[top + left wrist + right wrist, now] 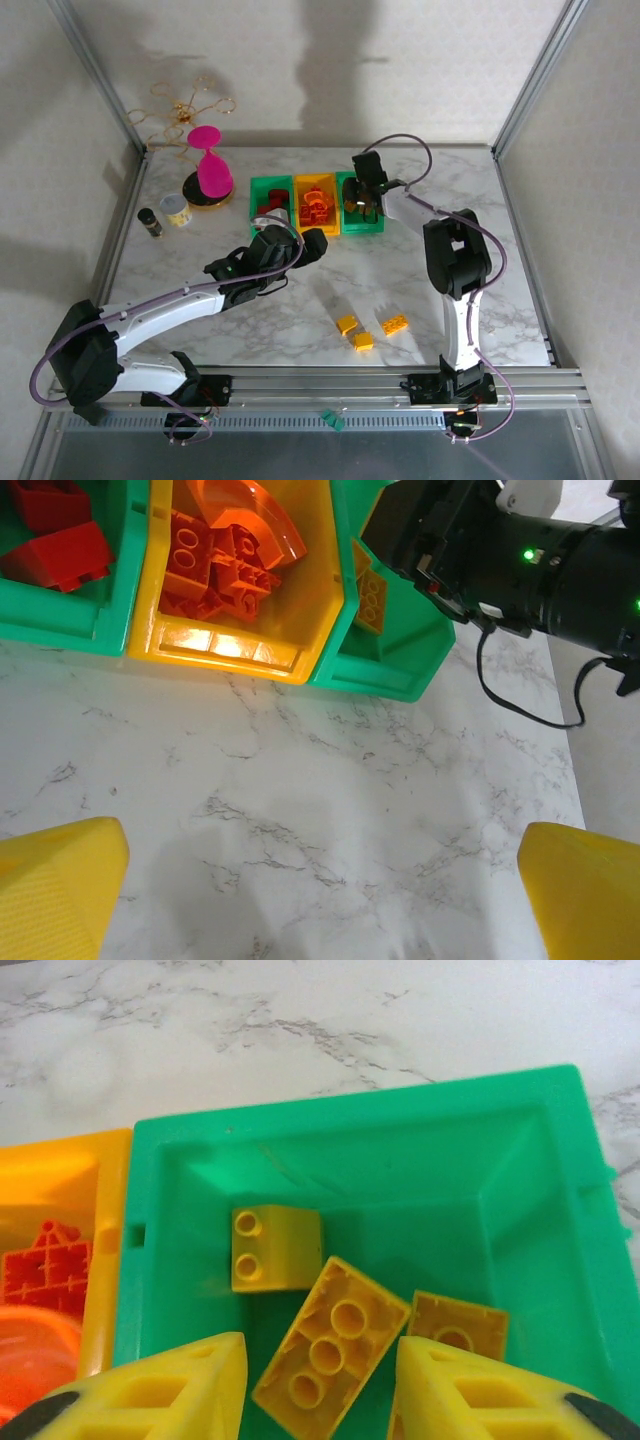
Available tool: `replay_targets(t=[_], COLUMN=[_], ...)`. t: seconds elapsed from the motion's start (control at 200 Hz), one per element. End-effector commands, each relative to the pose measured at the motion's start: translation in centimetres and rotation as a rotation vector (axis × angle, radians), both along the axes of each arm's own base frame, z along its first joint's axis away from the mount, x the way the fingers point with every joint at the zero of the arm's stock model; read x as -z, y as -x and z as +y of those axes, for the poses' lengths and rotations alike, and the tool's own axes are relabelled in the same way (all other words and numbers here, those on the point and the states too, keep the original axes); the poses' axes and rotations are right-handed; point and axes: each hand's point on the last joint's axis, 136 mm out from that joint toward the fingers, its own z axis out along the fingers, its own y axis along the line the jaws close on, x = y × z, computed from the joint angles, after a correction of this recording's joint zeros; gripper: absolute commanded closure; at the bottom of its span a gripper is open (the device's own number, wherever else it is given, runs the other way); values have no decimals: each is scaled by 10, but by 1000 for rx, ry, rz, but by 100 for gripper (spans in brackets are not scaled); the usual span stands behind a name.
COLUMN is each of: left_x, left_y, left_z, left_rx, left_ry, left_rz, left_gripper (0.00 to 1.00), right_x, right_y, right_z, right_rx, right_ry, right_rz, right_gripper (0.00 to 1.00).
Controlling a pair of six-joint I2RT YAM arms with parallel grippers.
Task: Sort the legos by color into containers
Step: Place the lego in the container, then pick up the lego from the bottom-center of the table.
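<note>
Nearly done. Orange legos [215, 565] fill the yellow-orange bin [316, 179], red legos [60, 550] the left green bin [60, 630] beside it, yellow legos [275, 1248] the right green bin [350, 1125]. Three loose yellow bricks [364, 341] wait on the marbled table [300, 330], well in front. The right gripper [322, 1355] hangs over the right green bin, the left gripper [320, 870] just in front; the left spread wide, the right partly open, both empty. Hard, shiny, bumpy plastic.

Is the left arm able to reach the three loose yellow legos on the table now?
Probably yes: the yellow legos lie unobstructed on the table, with nothing between them and the open left gripper.
</note>
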Motion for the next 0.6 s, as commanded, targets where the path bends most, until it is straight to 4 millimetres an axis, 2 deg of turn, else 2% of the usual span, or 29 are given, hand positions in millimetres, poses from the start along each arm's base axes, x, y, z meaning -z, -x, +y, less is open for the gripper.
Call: replay_targets(t=[0.0,0.105,0.25,0.436,0.596], left_x=[-19,-21,-23,-21,-12], left_y=[-6,-5,-3,4,15], left_z=[-4,-7,-8,-11,-14], left_rx=[0,9,14,45,87], left_ry=[38,48,55,51,19], left_rz=[-32,-30,-37,-34,-27], left_gripper=[0,0,0,0,0], right_x=[-42,-45,-38,-23,-11], right_y=[16,40,83,150,209], right_z=[-5,-14,-37,-67,-84], right_rx=[-10,-4,42,115,163], right_ry=[-32,-36,-23,14,27], right_rz=[-57,-23,48,152,237], right_gripper=[53,50,44,36,28])
